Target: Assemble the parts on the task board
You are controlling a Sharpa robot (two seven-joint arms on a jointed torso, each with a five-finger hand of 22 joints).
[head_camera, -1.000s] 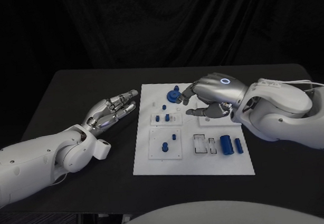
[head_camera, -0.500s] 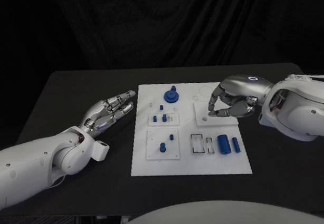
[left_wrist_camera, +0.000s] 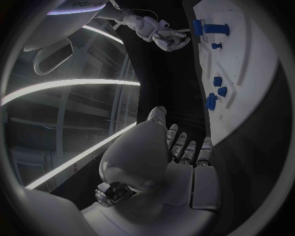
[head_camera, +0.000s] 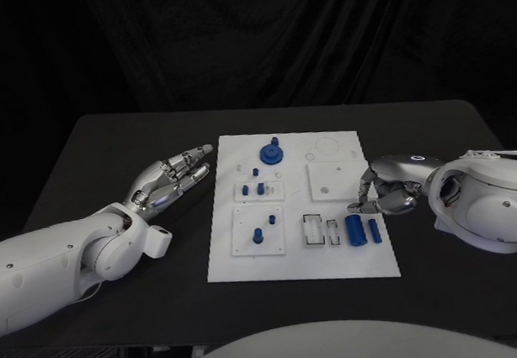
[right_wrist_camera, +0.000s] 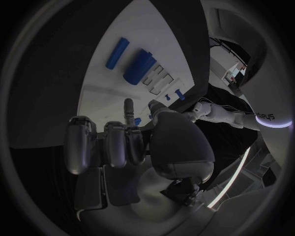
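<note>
Overhead, the head view lists a white task board lying in the middle of a black table. Blue parts on it: a round knobbed piece near the far edge, small pegs in a raised block mid-board, another peg in a block nearer the robot, and two cylinders lying side by side near the right edge. Left hand: held above the table just left of the board, fingers straight and slightly apart, holding nothing. Right hand: at the board's right edge beside the cylinders, fingers curled inward; nothing is visible in its grasp. No writing can be read from this view. Left wrist view: the left hand seen from behind, fingers extended along the board's curved rim; the right hand appears beyond with its fingers bent, and upside-down lettering on the robot's body reads "sharpa". Right wrist view: the right hand with fingers folded close together above the board, the two cylinders beyond them; the thumb tip and one fingertip are in view. Lettering on the robot's body reads roughly "sharpa".
</note>
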